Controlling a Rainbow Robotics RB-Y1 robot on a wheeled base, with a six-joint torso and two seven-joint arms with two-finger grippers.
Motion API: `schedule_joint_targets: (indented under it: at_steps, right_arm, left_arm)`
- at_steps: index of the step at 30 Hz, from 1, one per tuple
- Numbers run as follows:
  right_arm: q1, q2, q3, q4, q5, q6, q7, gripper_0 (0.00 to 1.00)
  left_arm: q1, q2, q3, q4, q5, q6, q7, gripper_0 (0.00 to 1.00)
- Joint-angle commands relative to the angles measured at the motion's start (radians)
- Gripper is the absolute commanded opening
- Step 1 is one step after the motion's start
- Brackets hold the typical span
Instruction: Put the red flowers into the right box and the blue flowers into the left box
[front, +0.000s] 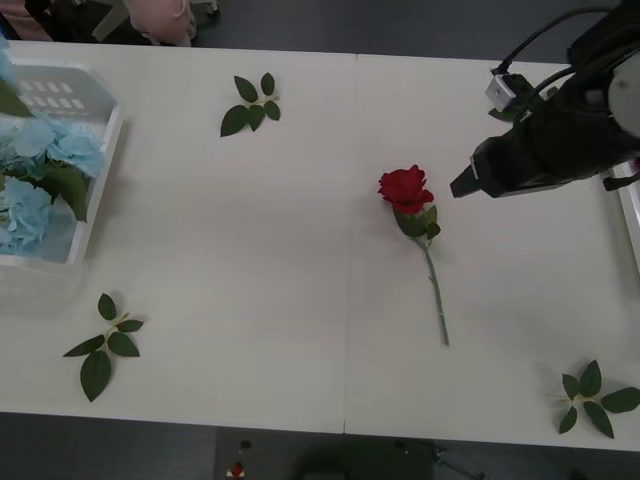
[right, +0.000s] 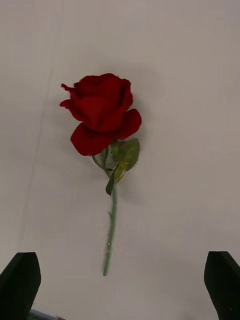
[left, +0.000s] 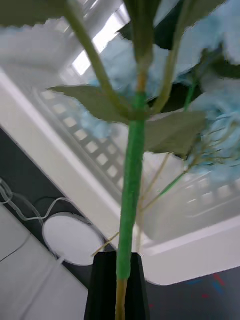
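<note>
Right gripper (right: 120, 285) jaws apart above smooth-petalled rose (front: 406, 188) mid-frame; left gripper (left: 117, 285) clamped on blue flower's (left: 131, 175) wrapped stem, fluffy heads cropped.

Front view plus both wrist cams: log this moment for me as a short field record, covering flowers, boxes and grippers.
red flower: one rose lying flat mid-table, stem toward the robot
blue flowers: several in the left box
right box: rim at the table's right edge
right gripper: open, above the table beside the rose bloom, not touching it
left gripper: shut on a blue flower stem over the left box
other: four loose leaf sprigs
</note>
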Motion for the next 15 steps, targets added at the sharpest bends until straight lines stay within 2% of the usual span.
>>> schedule_joint_targets:
  at_steps: [1, 6, 9, 10, 11, 12, 13, 15]
  right_arm:
    - [-0.037, 0.063, 0.148, -0.035, 0.195, 0.011, -0.062, 0.96]
    - [-0.035, 0.159, 0.220, 0.029, 0.364, 0.008, -0.075, 0.95]
    - [-0.037, 0.218, 0.222, 0.079, 0.425, -0.004, -0.075, 0.96]
    - [-0.037, 0.233, 0.223, 0.092, 0.438, -0.006, -0.075, 0.96]
    - [-0.037, 0.251, 0.223, 0.112, 0.458, -0.017, -0.072, 0.95]
    - [-0.037, 0.261, 0.223, 0.123, 0.464, -0.021, -0.072, 0.96]
    - [-0.038, 0.279, 0.223, 0.145, 0.481, -0.031, -0.072, 0.96]
    - [-0.038, 0.307, 0.223, 0.184, 0.505, -0.060, -0.067, 0.96]
  left_arm:
    - [-0.005, -0.059, -0.052, 0.151, -0.127, -0.097, 0.011, 0.00]
    - [0.009, -0.189, -0.066, 0.404, -0.288, -0.214, 0.015, 0.01]
    - [0.047, -0.230, -0.067, 0.506, -0.285, -0.340, 0.015, 0.03]
    - [0.062, -0.232, -0.067, 0.510, -0.282, -0.375, 0.016, 0.11]
    - [0.078, -0.230, -0.066, 0.507, -0.280, -0.413, 0.016, 0.24]
    - [0.084, -0.229, -0.066, 0.504, -0.277, -0.423, 0.016, 0.31]
    - [0.091, -0.227, -0.067, 0.495, -0.271, -0.426, 0.016, 0.46]
    - [0.094, -0.227, -0.067, 0.481, -0.271, -0.419, 0.016, 0.69]
